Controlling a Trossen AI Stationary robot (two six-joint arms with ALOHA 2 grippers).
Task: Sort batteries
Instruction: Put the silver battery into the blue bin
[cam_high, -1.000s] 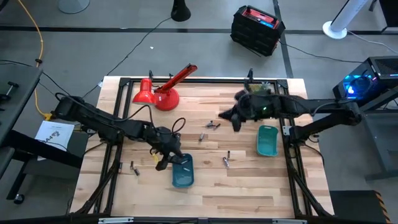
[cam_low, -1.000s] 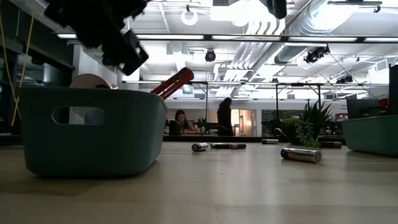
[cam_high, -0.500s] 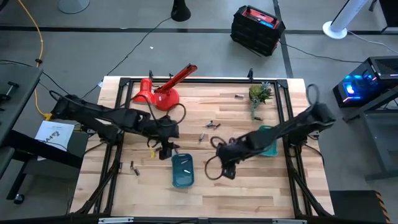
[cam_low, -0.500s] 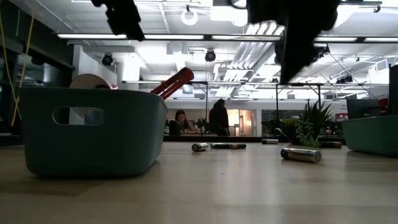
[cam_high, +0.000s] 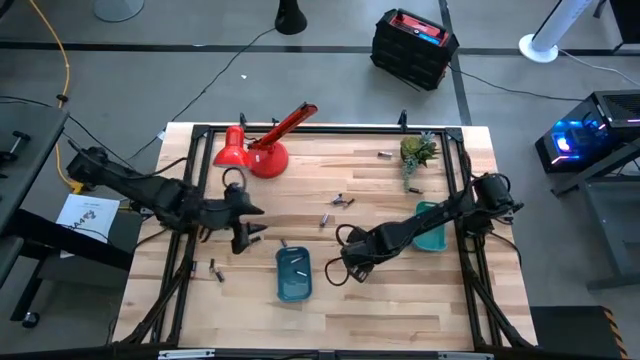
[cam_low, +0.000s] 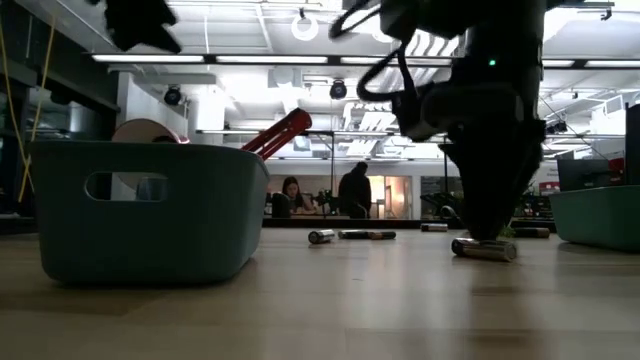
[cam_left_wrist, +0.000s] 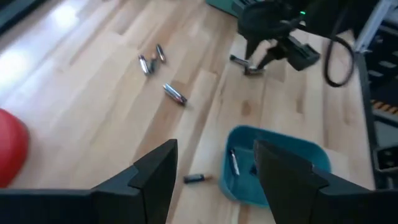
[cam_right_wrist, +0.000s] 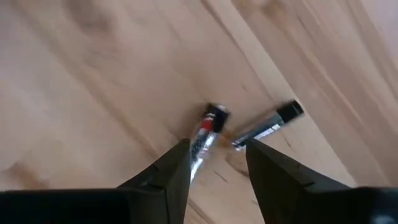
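My right gripper (cam_right_wrist: 214, 165), fingers apart, is straddling two batteries (cam_right_wrist: 208, 127); a couple are lying in the near tray (cam_high: 293, 274), several still loose.

Left end effector (cam_high: 250, 229) raised, fingers apart, right end effector (cam_high: 352, 268) low, fingers apart

wood table (cam_high: 400, 310), teal tray (cam_high: 293, 274) near front middle, second teal tray (cam_high: 430, 226) at right, red lamp (cam_high: 262, 147) lying at back left, small plant (cam_high: 417, 150) back right, two people (cam_low: 320, 190) in room behind
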